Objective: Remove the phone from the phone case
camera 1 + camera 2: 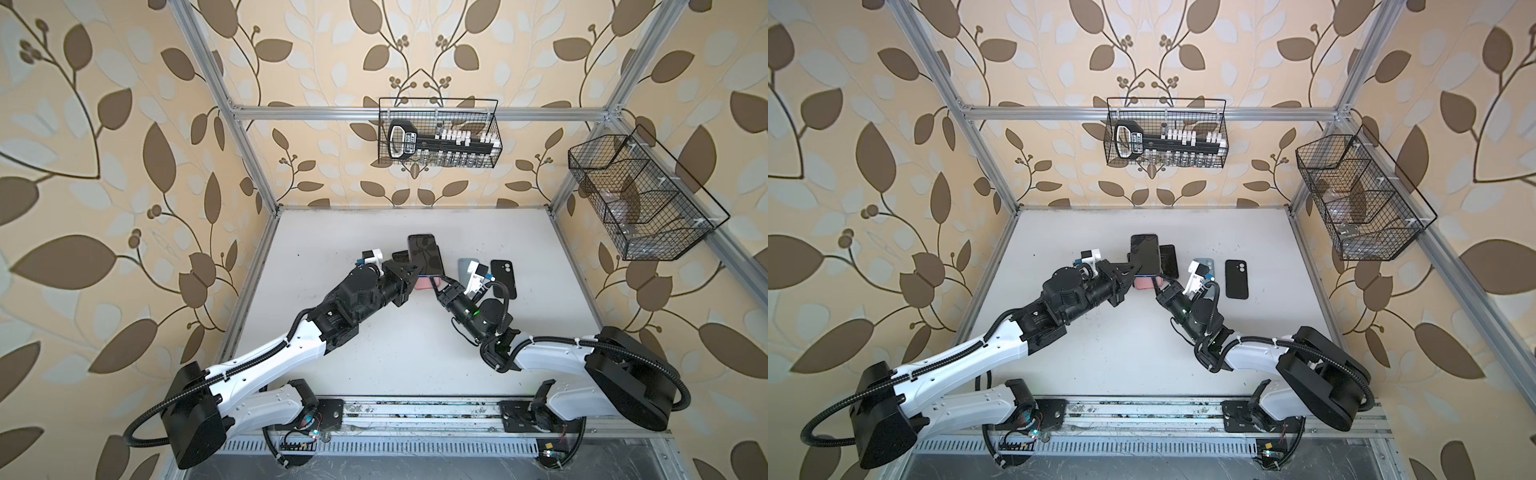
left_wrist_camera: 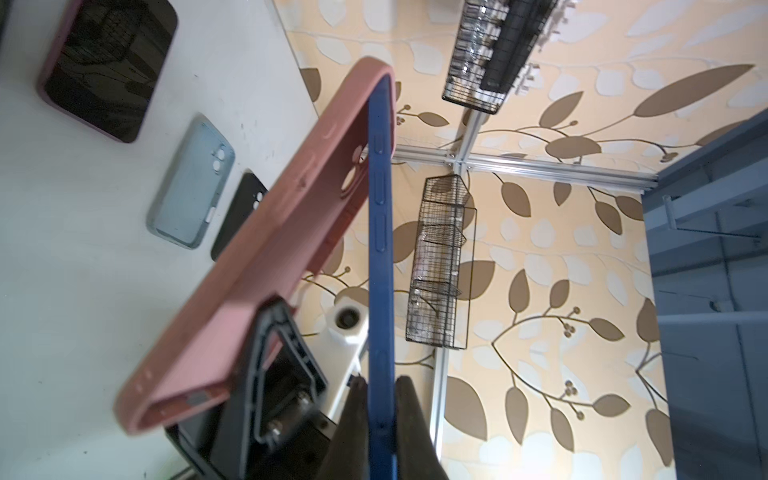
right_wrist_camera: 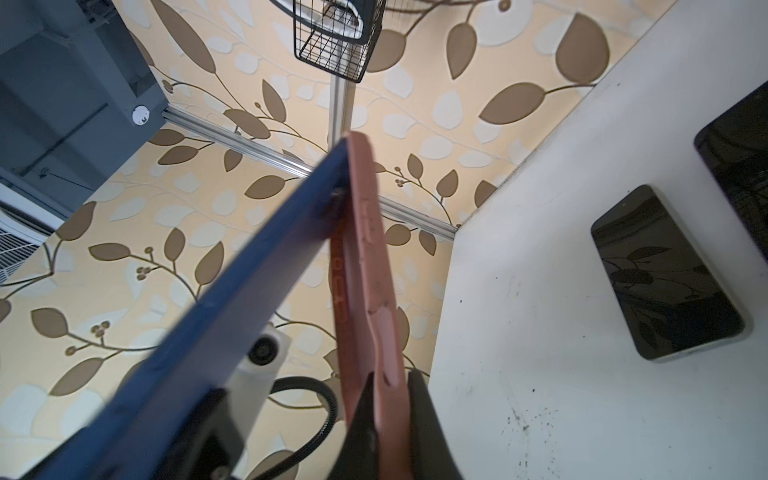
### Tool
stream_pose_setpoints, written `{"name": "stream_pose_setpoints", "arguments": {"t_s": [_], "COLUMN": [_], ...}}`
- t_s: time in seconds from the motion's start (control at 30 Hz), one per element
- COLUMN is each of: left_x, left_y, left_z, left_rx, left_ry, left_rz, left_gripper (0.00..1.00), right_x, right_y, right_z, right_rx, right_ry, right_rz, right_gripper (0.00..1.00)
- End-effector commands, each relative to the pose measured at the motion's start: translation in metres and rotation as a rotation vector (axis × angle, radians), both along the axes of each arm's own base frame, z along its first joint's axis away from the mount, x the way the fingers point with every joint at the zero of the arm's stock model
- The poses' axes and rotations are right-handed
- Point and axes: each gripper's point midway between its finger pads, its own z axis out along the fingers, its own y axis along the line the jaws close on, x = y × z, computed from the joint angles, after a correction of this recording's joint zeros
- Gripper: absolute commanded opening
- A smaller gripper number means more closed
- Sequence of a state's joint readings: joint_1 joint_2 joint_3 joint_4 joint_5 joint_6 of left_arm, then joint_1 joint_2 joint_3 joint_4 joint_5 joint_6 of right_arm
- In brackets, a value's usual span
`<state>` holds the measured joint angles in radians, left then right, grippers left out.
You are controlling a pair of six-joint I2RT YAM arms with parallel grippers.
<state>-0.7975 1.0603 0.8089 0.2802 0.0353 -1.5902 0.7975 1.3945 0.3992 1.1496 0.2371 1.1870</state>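
Blue phone (image 2: 380, 208) partly out of its pink case (image 2: 291, 208), held up over the surface (image 2: 62, 291).
The left gripper (image 2: 380, 380) is clamped on the phone's thin edge, and the right gripper (image 3: 390, 374) is clamped on the pink case. Near the grippers the two gape apart; at the far end they meet. In both top views the phone hides most of the pink case. Behind, a black case (image 2: 239, 216) is half hidden. The things in the far wire basket (image 1: 478, 120) are too small to tell.

Both top views look down over the whole table (image 1: 395, 353), while both wrist cameras closely share the phone (image 2: 380, 249).
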Motion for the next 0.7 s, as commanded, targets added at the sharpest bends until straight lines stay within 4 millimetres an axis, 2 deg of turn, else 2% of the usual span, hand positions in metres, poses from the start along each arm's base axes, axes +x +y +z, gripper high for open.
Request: {"name": "stream_pose_setpoints", "arguments": {"t_s": [0.0,0.1,0.23,0.33,0.47,0.67], "left_x": [-0.011,-0.021,-0.029,-0.034,-0.035,-0.034], "left_y": [0.033,0.039,0.052,0.059,0.068,0.105], "left_z": [0.114,0.131,0.133,0.138,0.122,0.09], "left_rx": [-0.218,-0.228,-0.23,-0.222,-0.109,0.123], "left_ry": [-0.236,-0.268,-0.271,-0.3,-0.318,-0.346], "left_rz": [0.068,0.055,0.078,0.091,0.132,0.256], "left_gripper": [0.0,0.0,0.0,0.0,0.0,0.0], "right_x": [0.003,0.006,0.007,0.007,0.0,-0.015], "right_y": [-0.014,-0.022,-0.037,-0.045,-0.052,-0.065], "right_z": [-0.04,-0.052,-0.069,-0.074,-0.087,-0.12], "right_rx": [-0.1,-0.119,-0.156,-0.165,-0.203,-0.297], "right_ry": [0.065,0.083,0.121,0.13,0.174,0.281], "right_rz": [-0.044,-0.06,-0.096,-0.111,-0.115,-0.118], "right_gripper": [0.0,0.0,0.0,0.0,0.0,0.0]}}
